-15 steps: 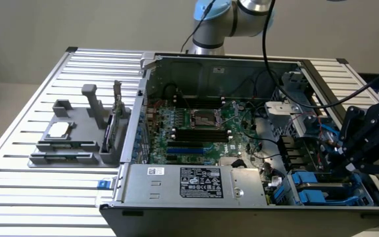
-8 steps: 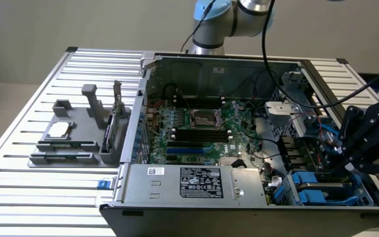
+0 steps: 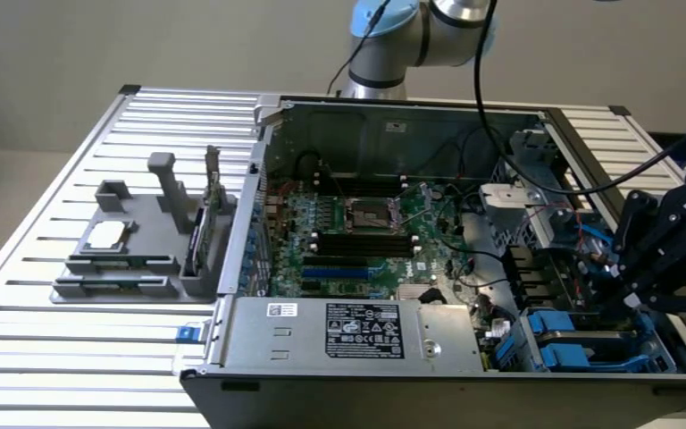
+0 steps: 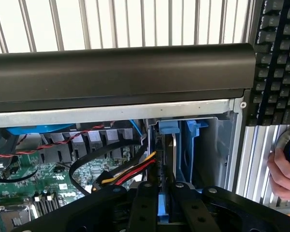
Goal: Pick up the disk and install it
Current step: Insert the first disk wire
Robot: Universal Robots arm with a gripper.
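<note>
In the wrist view my gripper (image 4: 163, 189) reaches down into the drive bay at the corner of the open computer case (image 4: 121, 72). Its two black fingers (image 4: 146, 203) stand close together, shut on a thin blue-edged part, the disk (image 4: 163, 210), seen edge-on. The disk runs upright into the bay toward a blue clip (image 4: 168, 127). In the exterior view the black gripper (image 3: 631, 284) hangs over the drive bays at the case's right side and covers the disk.
Red, yellow and black cables (image 4: 130, 171) run right beside the fingers. Blue drive carriers (image 3: 564, 353) sit in the lower bays, by the power-supply box (image 3: 355, 329). A grey parts holder (image 3: 140, 246) stands on the exterior view's left. A hand (image 4: 284, 171) and keyboard (image 4: 280, 58) lie outside the case.
</note>
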